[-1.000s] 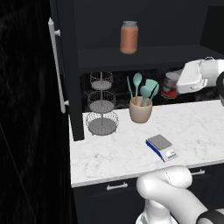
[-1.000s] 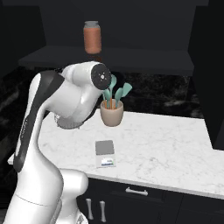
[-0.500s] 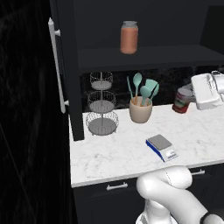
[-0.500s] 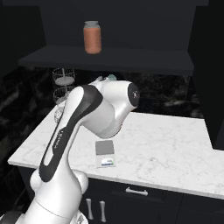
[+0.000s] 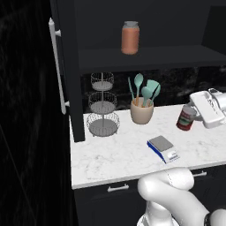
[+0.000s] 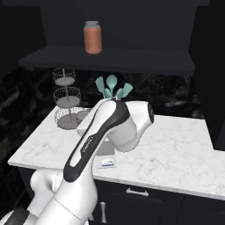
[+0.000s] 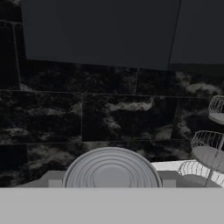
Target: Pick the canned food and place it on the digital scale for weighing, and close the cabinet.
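Note:
The canned food (image 5: 186,118), red with a white-patched label, hangs slightly tilted just over the counter's right end, right of the digital scale (image 5: 163,148). My gripper (image 5: 196,113) is shut on it from the right. In the hand view the can's ribbed silver top (image 7: 111,171) sits between my fingertips (image 7: 54,180). The scale's white front panel (image 6: 107,163) peeks out from behind my arm. The cabinet is open: its left door (image 5: 65,75) with a long bar handle (image 5: 56,66) swings out, and its dark shelf (image 5: 150,55) is exposed.
An orange-pink jar (image 5: 130,37) stands on the shelf. On the marble counter (image 5: 114,156) are a wire tiered basket (image 5: 103,106) and a beige pot of teal utensils (image 5: 142,108). My white arm (image 6: 110,132) blocks the counter's middle in the right base view.
The gripper has carried the can down and a little forward, from level with the utensil pot's top to just above the counter. The arm's elbow swung right in the right base view.

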Available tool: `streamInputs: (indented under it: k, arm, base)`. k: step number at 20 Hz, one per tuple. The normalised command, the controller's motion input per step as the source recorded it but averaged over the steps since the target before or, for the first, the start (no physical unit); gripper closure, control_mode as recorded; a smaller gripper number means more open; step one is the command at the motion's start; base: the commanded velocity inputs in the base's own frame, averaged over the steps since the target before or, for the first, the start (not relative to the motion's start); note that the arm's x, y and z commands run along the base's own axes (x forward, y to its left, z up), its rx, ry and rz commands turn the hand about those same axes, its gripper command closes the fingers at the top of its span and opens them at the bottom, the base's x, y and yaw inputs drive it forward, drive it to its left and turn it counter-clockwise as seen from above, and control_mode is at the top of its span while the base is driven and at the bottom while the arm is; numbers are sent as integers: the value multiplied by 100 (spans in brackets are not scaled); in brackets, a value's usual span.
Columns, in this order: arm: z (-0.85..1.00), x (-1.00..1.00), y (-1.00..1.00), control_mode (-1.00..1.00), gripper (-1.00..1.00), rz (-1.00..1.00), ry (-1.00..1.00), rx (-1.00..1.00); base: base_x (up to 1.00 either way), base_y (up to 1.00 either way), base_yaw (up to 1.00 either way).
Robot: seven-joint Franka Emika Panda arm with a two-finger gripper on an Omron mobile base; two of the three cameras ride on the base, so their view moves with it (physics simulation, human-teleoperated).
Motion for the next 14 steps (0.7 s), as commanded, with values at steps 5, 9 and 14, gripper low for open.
streamInputs:
  k: [5, 9, 14]
  arm:
    - [-64, 35, -23, -100, 100, 10, 4, 0]
    - [-45, 46, 0, -100, 100, 2, 2, 0]
    - [-43, 26, 0, -100, 100, 2, 0, 0]
  base:
    - [0, 0, 0]
    - [0, 0, 0]
    - [0, 0, 0]
